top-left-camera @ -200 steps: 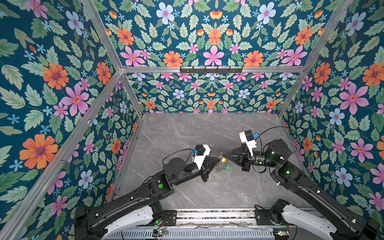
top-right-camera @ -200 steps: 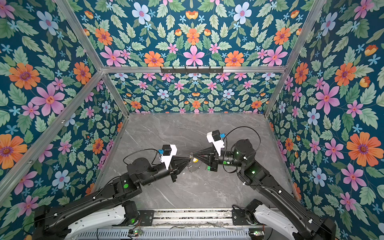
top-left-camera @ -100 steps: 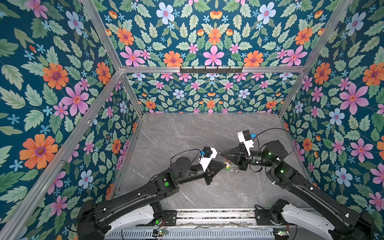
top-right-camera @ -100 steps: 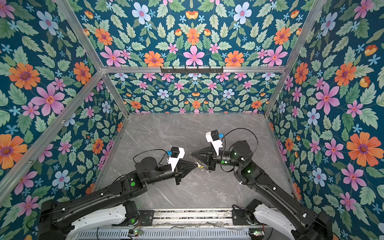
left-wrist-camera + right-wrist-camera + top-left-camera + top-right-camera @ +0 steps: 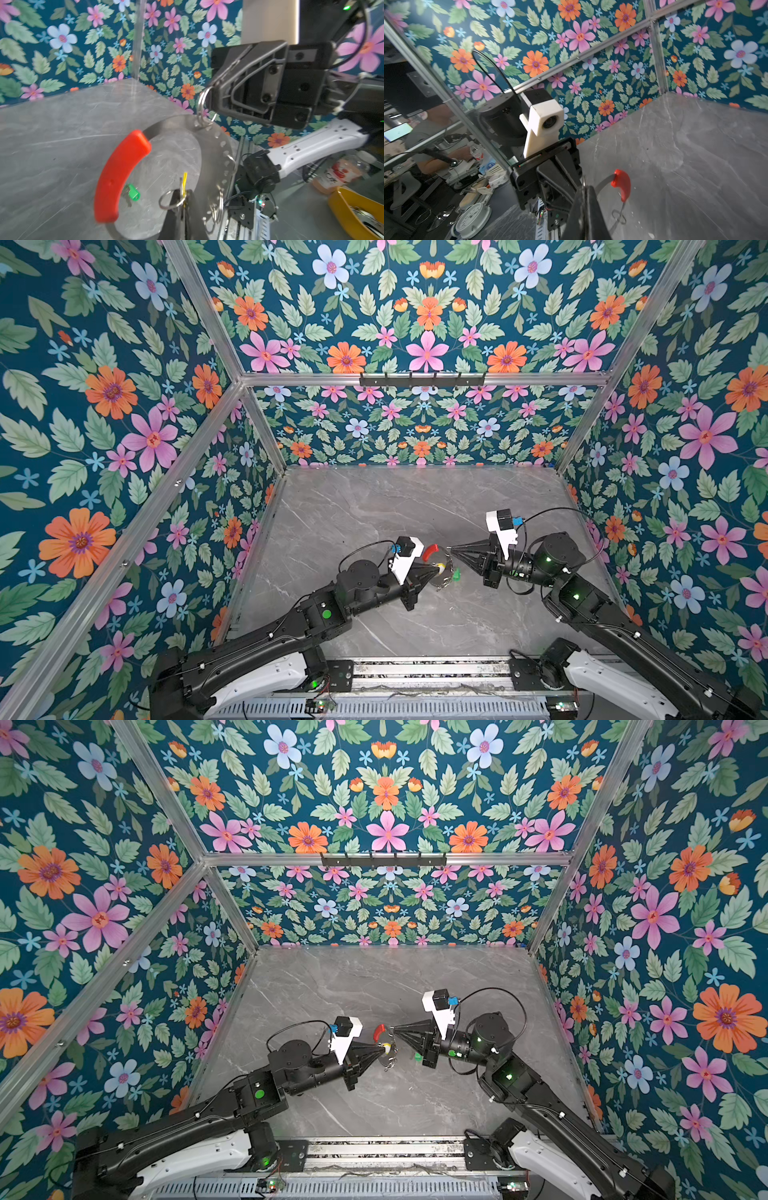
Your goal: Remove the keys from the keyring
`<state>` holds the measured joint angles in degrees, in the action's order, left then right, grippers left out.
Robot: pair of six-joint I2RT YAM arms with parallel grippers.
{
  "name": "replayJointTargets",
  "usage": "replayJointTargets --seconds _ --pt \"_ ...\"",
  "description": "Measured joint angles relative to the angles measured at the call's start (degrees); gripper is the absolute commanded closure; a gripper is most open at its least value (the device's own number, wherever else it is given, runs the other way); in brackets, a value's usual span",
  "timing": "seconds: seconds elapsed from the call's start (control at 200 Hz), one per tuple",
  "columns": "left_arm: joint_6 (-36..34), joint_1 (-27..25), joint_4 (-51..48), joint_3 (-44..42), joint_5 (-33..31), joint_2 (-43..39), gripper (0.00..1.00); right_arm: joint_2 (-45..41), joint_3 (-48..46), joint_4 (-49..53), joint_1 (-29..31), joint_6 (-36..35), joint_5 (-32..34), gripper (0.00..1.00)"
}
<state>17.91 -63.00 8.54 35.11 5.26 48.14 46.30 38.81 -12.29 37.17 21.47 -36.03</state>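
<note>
Both top views show the keyring (image 5: pixel 431 551) (image 5: pixel 379 1031), a grey hoop with a red arc, held above the table between my two grippers. My right gripper (image 5: pixel 451 548) (image 5: pixel 586 188) is shut on a small silver split ring (image 5: pixel 202 106) at the hoop's rim (image 5: pixel 216 133). My left gripper (image 5: pixel 440 570) (image 5: pixel 184 194) is shut on the yellow-tagged key (image 5: pixel 184 182), which carries its own split ring (image 5: pixel 172 199). Whether that ring still links to the hoop I cannot tell. The green-tagged key (image 5: pixel 456 574) (image 5: pixel 133 192) lies on the table, apart from the hoop.
Floral walls with aluminium posts (image 5: pixel 266 435) enclose the grey marble table (image 5: pixel 415 510) on three sides. A black hook bar (image 5: pixel 422 379) sits on the back wall. The arm bases stand on a rail (image 5: pixel 415 672) at the front edge. Other split rings (image 5: pixel 220 203) hang from the hoop.
My left gripper has moved down. The hoop has turned, so its red arc now shows from above. The green-tagged key has stayed put.
</note>
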Motion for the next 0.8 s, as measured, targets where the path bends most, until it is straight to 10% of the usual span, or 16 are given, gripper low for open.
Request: replayJointTargets --seconds 0.4,0.725,0.8 --pt "13.68 1.25 -5.77 -14.05 -25.31 -7.06 1.00 7.74 -10.19 -0.44 2.12 2.27 1.62 1.00" --pt "23.65 14.64 -6.14 -25.44 -25.92 -10.95 1.00 25.22 -7.91 -7.28 7.54 4.17 6.54 1.00" --pt "24.74 16.87 -5.31 -27.04 -24.59 -9.79 0.81 30.14 -5.66 -8.85 7.65 5.14 7.96 1.00"
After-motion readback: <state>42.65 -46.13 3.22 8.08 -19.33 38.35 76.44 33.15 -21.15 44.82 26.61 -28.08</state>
